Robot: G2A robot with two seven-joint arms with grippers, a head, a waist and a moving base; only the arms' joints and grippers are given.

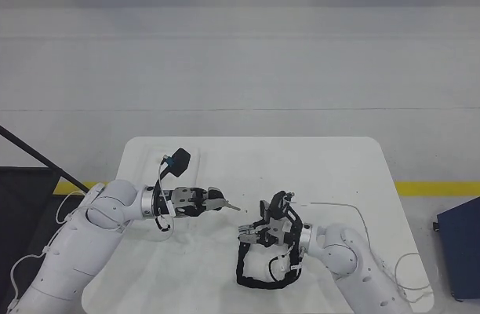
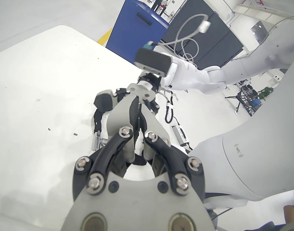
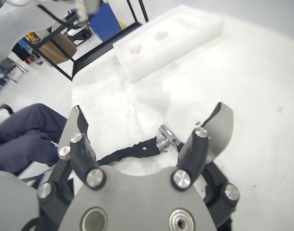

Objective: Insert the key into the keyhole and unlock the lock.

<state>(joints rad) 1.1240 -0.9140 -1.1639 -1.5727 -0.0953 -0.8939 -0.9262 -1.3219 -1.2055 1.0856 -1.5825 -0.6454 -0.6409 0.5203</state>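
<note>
Sitting on the left, the left hand [image 1: 220, 203] is squeezed shut on a thin key [image 1: 233, 208]. The key pokes out past its fingertips toward the right hand [image 1: 248, 230]. The right hand is spread wide and holds nothing. The shiny metal end [image 3: 167, 137] of the black lock [image 1: 254, 276] lies between its fingers on the white table [image 1: 326, 169]. Right of that hand, down on the grey floor, are a yellow line [image 1: 444, 188] and a blue box [image 1: 467, 243].

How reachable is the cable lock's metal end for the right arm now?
Probably yes: the right claw stands open, and the metal end of the cable lock lies between its jaws, with nothing covering it.
</note>
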